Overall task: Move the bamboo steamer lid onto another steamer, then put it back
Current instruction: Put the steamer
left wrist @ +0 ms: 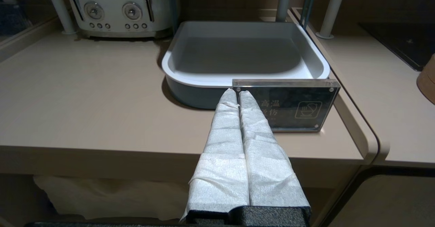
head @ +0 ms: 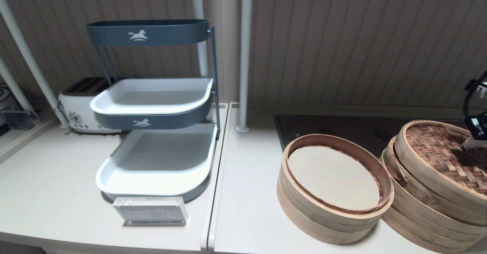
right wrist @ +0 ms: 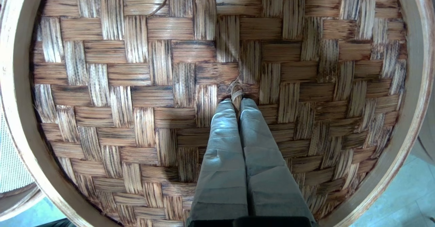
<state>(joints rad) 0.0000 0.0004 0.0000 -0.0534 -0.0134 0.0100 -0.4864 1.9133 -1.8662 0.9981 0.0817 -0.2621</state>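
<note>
Right gripper: we see its two cloth-wrapped fingers pressed together, tips pinching a small fibre knot at the centre of the weave.
Left gripper: we find it parked low before the counter edge, its white-wrapped fingers closed on nothing.
Toaster: cream, rounded, far left.
Tray rack: dark frame, smooth white rounded trays.
Sign: clear acrylic block just before the lowest tray; we read its lettering only in the left wrist view.
Open steamer: pale bamboo rings, cream mesh liner.
Lid: brown herringbone weave, pale rim, sitting slightly askew on the right-hand steamer, directly beneath the right gripper.
Knot: we see it only in the right wrist view.
</note>
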